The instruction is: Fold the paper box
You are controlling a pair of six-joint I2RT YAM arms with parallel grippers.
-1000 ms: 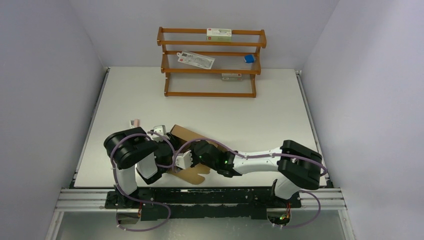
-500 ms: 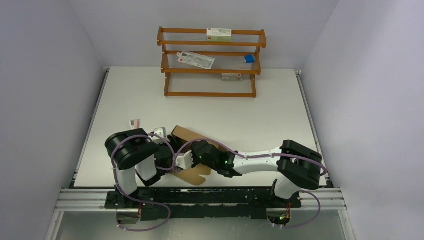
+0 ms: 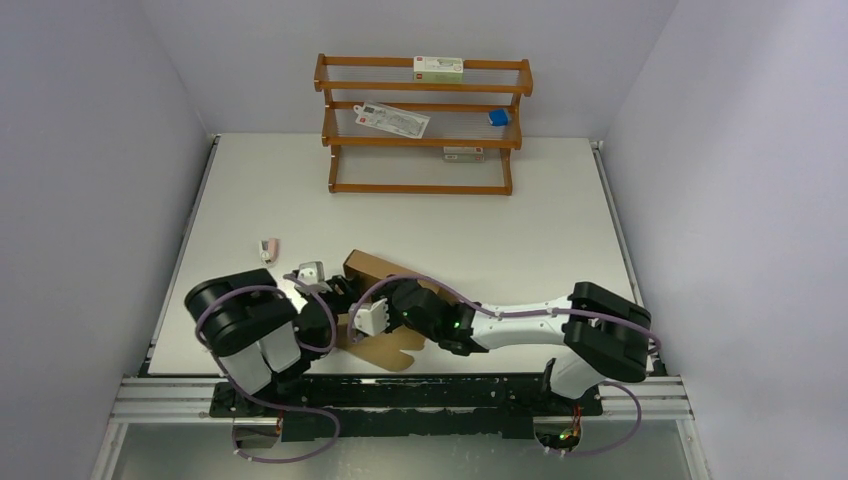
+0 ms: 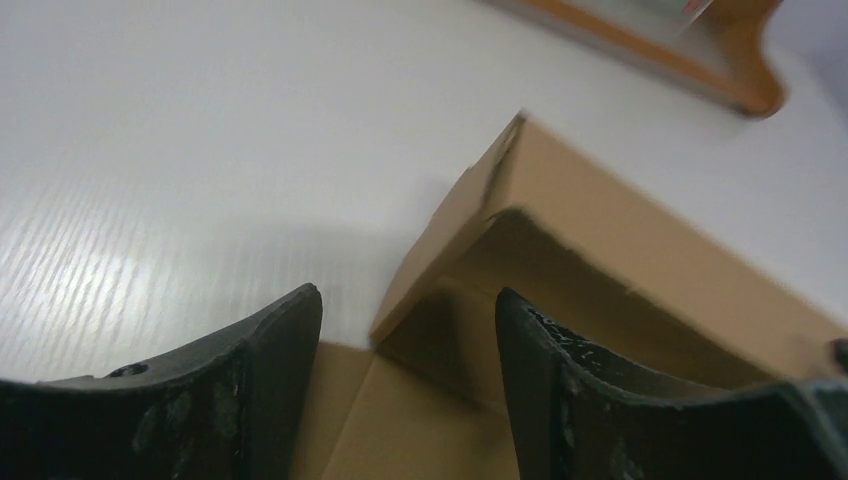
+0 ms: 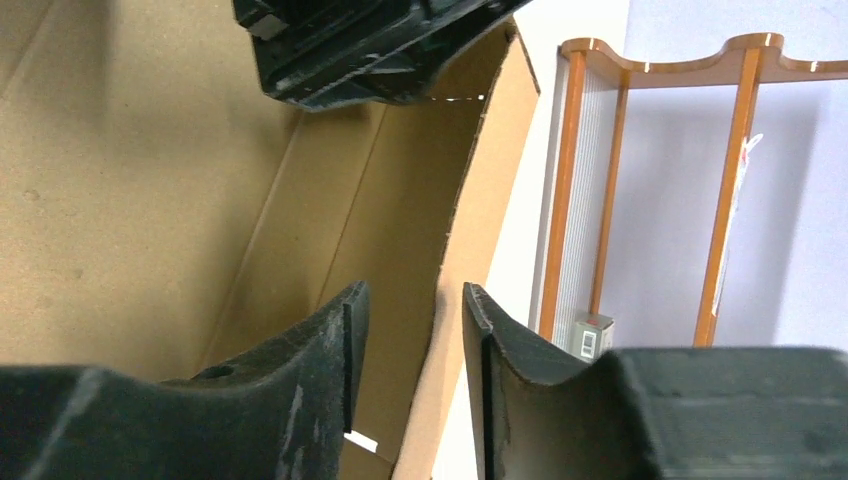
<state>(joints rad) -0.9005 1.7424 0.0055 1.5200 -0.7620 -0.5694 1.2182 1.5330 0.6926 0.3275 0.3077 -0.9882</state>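
Paper box (image 3: pixel 372 268) is mostly hidden under both arms from above, so flap shapes are hard to tell. It sits well in front of the wooden rack (image 3: pixel 420 142). Left gripper (image 4: pixel 408 295) jaws are spread, box corner btwn them, not pinched. Right gripper (image 5: pixel 415 288) jaws are apart w/ a box wall btwn. White table (image 3: pixel 500 230), plain pale walls.

Laboratory-type robot test cell. Evidence: plain white walls (image 3: pixel 100 150) enclose a white surface (image 3: pixel 520 230); a left arm (image 3: pixel 245 325) and right arm (image 3: pixel 520 320) are bolted to an aluminium rail (image 3: pixel 160 396); a wooden rack (image 3: pixel 400 142) holds small sample items.
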